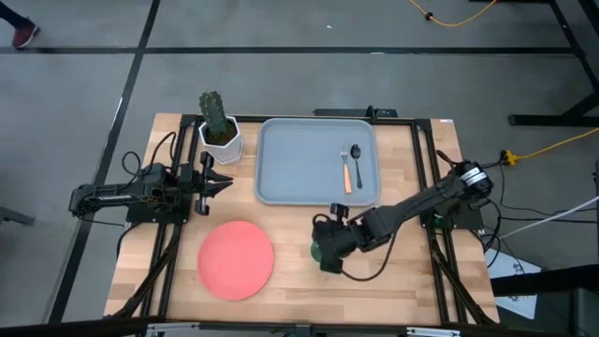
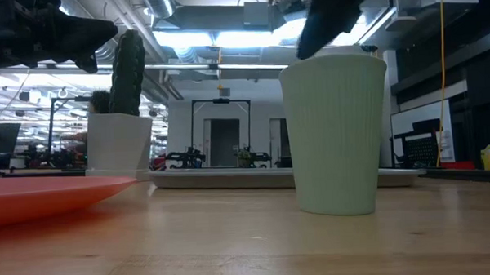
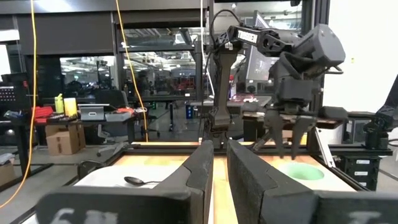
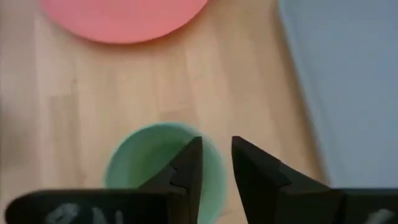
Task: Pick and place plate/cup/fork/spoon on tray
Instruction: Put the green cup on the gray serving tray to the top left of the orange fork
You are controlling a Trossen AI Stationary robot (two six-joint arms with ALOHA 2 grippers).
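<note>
Cup (image 4: 163, 167) rim sits directly under the right claw (image 4: 216, 163) in the right wrist view, one finger over its mouth, fingers slightly apart and clamped on nothing; the high view hides the cup beneath that claw (image 1: 325, 251). It stands on bare table (image 1: 299, 281) just off the tray's (image 1: 290, 164) near edge, with the plate (image 1: 235, 259) beside it. Fork (image 1: 345, 172) and spoon (image 1: 356, 153) lie on the tray. Left claw (image 1: 217, 182), fingers nearly together, waits near the cactus pot (image 1: 220, 134).
</note>
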